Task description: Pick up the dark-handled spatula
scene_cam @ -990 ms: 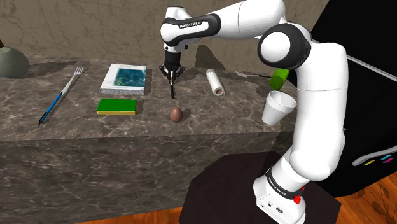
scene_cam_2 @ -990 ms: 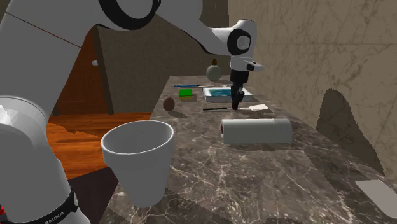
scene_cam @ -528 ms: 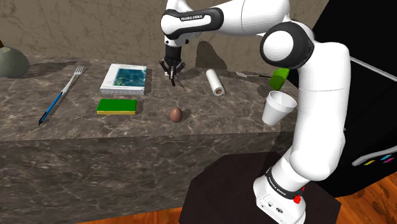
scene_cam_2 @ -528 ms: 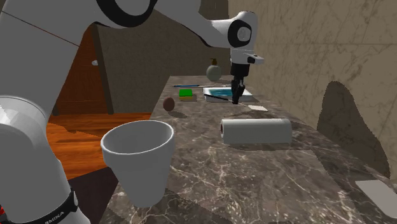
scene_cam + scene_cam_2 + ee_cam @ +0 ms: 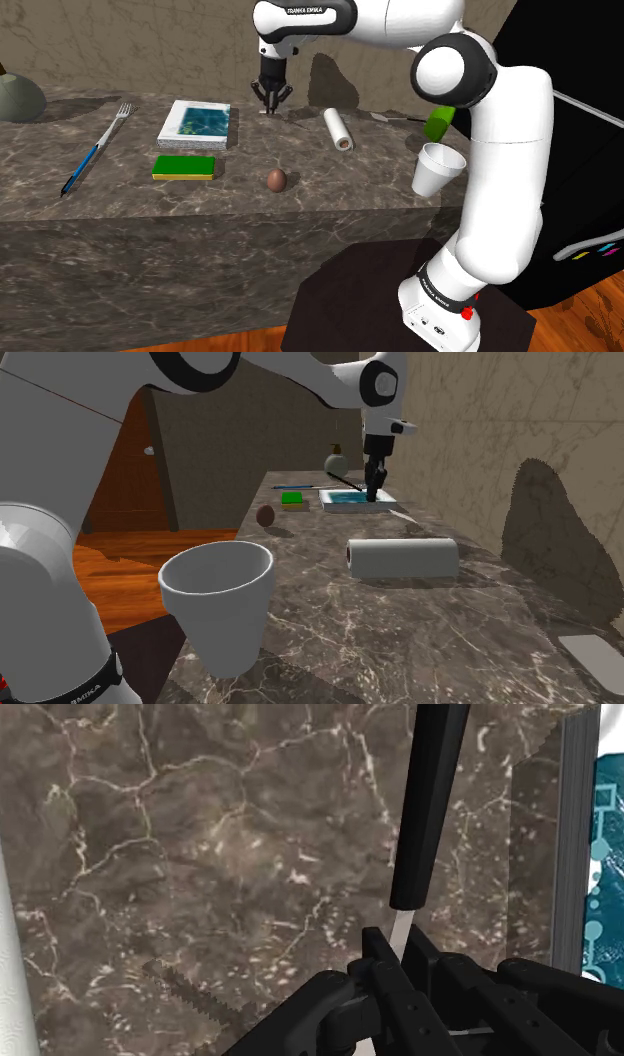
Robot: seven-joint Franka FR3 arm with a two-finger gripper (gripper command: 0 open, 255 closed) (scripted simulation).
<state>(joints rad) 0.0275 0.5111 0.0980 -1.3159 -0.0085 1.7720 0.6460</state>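
Dark veined marble counter before a beige stone wall, seen over the arm's dark box stand. Nearest the stand, a white tapered cup sits at the counter's edge. Next come a small brown egg-shaped object and a green-and-yellow rectangular sponge. Beyond them lie a white paper-towel roll on its side and a flat blue-and-white book. Farthest, near the wall, the all-black two-finger gripper hangs above the counter, pointing down.

Wrist view: the fingers are clamped on the thin pale neck of the dark-handled spatula. Its black handle runs straight out from between the fingertips, the marble apart beneath it.

Second exterior view: the handle is a thin dark line slanting from the gripper toward that view's left, above the book and touching nothing.

Judgement: the spatula is off the counter. The grip sits near the middle of the long axis, but the overhanging handle may pivot; further lifting wants a steady vertical path.
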